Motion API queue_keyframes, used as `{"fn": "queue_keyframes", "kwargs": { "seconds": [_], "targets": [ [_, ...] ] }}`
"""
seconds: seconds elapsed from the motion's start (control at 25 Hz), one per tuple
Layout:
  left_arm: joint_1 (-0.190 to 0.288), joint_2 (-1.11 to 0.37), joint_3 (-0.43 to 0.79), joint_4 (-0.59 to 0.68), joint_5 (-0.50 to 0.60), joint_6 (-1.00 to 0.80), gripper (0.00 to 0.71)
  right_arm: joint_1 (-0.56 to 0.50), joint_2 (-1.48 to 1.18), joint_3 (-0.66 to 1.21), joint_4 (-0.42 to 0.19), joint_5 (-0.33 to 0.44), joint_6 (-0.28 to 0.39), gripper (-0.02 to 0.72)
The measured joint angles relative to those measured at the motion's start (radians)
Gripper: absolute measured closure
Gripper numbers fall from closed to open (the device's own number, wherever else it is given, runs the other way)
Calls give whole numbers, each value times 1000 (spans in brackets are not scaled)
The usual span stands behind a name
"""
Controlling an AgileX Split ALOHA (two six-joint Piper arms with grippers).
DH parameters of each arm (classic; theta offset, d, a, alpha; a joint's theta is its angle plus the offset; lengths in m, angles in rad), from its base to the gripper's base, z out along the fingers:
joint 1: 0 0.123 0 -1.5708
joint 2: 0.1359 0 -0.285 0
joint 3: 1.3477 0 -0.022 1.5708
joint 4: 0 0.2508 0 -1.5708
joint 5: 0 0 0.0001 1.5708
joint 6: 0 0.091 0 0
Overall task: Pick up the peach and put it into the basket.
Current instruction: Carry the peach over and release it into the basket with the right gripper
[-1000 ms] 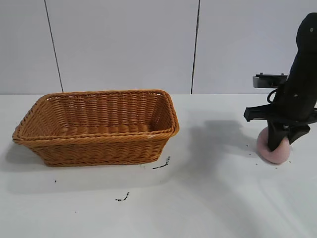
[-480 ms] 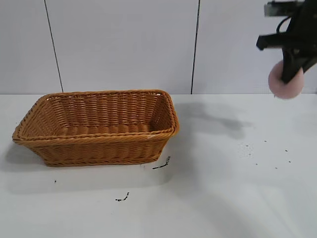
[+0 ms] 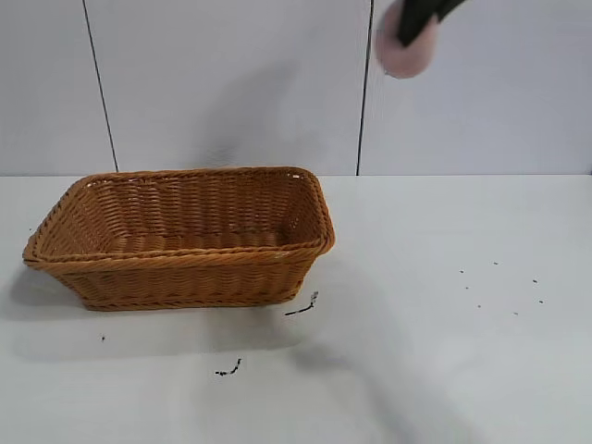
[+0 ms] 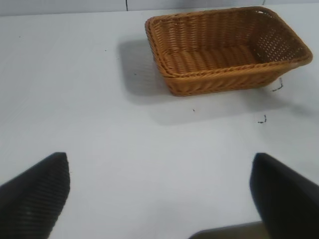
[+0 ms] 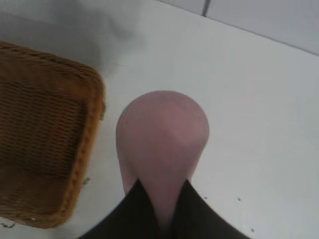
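Observation:
The dusty-pink peach (image 3: pixel 404 48) hangs high in the air at the top of the exterior view, to the right of the basket. My right gripper (image 3: pixel 416 20) is shut on it; only its dark fingertips show there. In the right wrist view the peach (image 5: pixel 162 137) fills the middle, pinched between the two dark fingers (image 5: pixel 132 211). The orange-brown wicker basket (image 3: pixel 185 268) stands empty on the white table at the left; it also shows in the right wrist view (image 5: pixel 47 134) and the left wrist view (image 4: pixel 224 84). My left gripper (image 4: pixel 159 189) is open and empty, far from the basket.
The white table (image 3: pixel 444 351) carries small dark specks at the right (image 3: pixel 499 287) and dark marks in front of the basket (image 3: pixel 302 307). A grey panelled wall (image 3: pixel 231 83) stands behind.
My right gripper has lifted the peach off the table at the right, carried it up, then left toward the basket. The basket has not moved.

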Motion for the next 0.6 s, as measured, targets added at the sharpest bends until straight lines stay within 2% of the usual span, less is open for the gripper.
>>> {"fn": "queue_keyframes", "kwargs": {
  "seconds": [0.2, 0.36, 0.48, 0.6],
  "targets": [
    [0, 0, 0, 0, 0, 0, 16, 88, 103, 0, 1, -124, -2, 717],
    [0, 0, 0, 0, 0, 0, 16, 105, 204, 0, 1, -227, -2, 717],
    [0, 0, 0, 0, 0, 0, 16, 105, 271, 0, -14, -261, -2, 717],
    [0, 0, 0, 0, 0, 0, 16, 105, 315, 0, -18, -256, -2, 713]
  ]
}}
